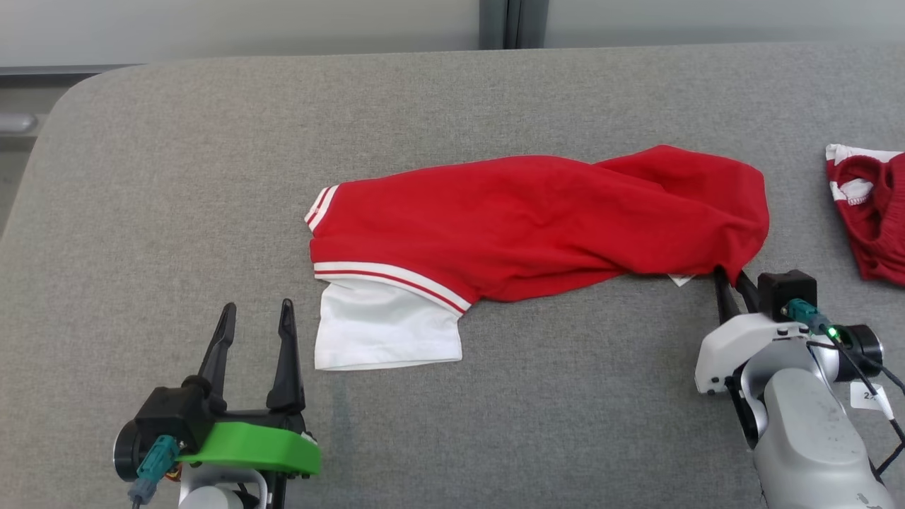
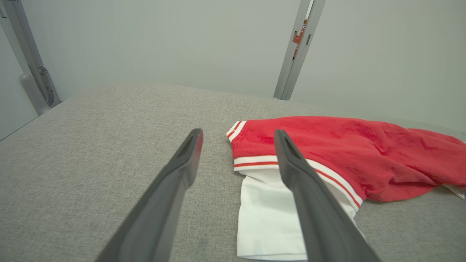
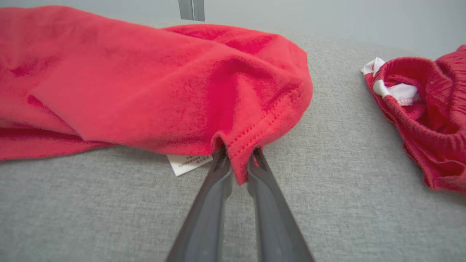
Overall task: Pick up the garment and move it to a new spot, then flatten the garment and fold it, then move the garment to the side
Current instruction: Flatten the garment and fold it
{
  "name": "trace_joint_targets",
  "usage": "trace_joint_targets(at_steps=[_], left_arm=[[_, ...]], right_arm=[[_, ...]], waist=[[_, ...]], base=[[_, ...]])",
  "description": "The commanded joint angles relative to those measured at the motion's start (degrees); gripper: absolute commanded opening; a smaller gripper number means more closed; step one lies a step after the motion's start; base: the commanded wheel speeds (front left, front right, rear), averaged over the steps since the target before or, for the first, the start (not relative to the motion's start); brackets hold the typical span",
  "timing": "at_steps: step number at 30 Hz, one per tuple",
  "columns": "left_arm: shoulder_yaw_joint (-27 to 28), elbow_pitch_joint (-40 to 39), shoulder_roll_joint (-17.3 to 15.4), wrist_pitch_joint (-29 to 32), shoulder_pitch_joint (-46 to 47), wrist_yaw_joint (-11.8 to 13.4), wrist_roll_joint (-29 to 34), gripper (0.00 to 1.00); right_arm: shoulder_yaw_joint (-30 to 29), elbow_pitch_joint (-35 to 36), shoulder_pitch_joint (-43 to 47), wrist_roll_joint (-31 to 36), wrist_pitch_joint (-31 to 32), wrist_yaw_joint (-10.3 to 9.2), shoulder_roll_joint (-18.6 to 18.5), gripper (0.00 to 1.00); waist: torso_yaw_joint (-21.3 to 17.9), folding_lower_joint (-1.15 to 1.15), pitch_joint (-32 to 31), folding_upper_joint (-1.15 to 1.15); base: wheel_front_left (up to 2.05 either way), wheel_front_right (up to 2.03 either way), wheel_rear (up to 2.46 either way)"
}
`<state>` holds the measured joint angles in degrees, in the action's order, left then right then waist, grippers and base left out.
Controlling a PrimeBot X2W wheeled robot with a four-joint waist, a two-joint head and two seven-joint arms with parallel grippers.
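The garment [image 1: 537, 219] is a red shirt with white-and-red striped trim and a white sleeve, lying crumpled lengthwise across the middle of the grey table [image 1: 177, 177]. My right gripper [image 1: 728, 276] is at its right end, and in the right wrist view the gripper [image 3: 238, 153] is pinched on a fold of the stitched red hem of the garment [image 3: 145, 83]. My left gripper [image 1: 257, 307] stands open on the near left, just left of the white sleeve. In the left wrist view the left gripper [image 2: 237, 134] holds nothing, with the garment [image 2: 327, 145] ahead and to the right.
A second red garment [image 1: 873, 212] with white trim lies bunched at the table's right edge, and the right wrist view has this garment [image 3: 426, 120] on its right. A white care label [image 3: 187, 163] pokes out under the shirt. A pale wall rises behind the table.
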<state>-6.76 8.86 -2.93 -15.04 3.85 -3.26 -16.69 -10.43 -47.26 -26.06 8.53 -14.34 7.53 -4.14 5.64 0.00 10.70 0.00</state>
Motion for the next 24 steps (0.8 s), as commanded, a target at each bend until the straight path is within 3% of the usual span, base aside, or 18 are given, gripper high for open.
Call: trace_joint_targets(at_steps=[1, 8, 12, 17, 24], left_arm=[[0.0, -0.2, 0.0, -0.2, -1.0, 0.3, 0.1, 1.0], [-0.7, -0.2, 0.0, -0.2, -2.2, 0.3, -0.1, 1.0], [-1.6, -0.4, 0.0, -0.2, -1.9, 0.4, -0.2, 1.0], [-2.6, -0.8, 0.0, -0.2, -0.6, 0.5, -0.6, 1.0], [-3.8, -1.0, 0.0, -0.2, 1.1, 0.7, -1.3, 1.0]], right_arm=[[0.3, 1.5, -0.7, -0.4, -0.6, -0.09, -0.2, 0.0], [4.4, 14.2, 0.2, -2.0, -0.8, -0.09, -0.2, 0.0], [5.6, 16.3, -2.7, -1.8, -0.4, -0.09, -0.9, 0.0], [4.1, 13.9, -6.7, -0.6, 3.9, -0.09, -1.7, 0.0], [1.6, 4.5, -14.3, 1.0, 7.6, -0.09, -4.2, 0.0]], waist=[[-0.4, 0.0, -0.5, 0.0], [-1.8, 0.0, -1.4, 0.0], [-1.6, 0.0, -1.1, 0.0], [0.2, 0.0, 0.2, 0.0], [4.2, 0.0, 3.4, 0.0]], base=[[0.0, 0.0, 0.0], [0.0, 0.0, 0.0], [0.0, 0.0, 0.0], [0.0, 0.0, 0.0], [0.0, 0.0, 0.0]])
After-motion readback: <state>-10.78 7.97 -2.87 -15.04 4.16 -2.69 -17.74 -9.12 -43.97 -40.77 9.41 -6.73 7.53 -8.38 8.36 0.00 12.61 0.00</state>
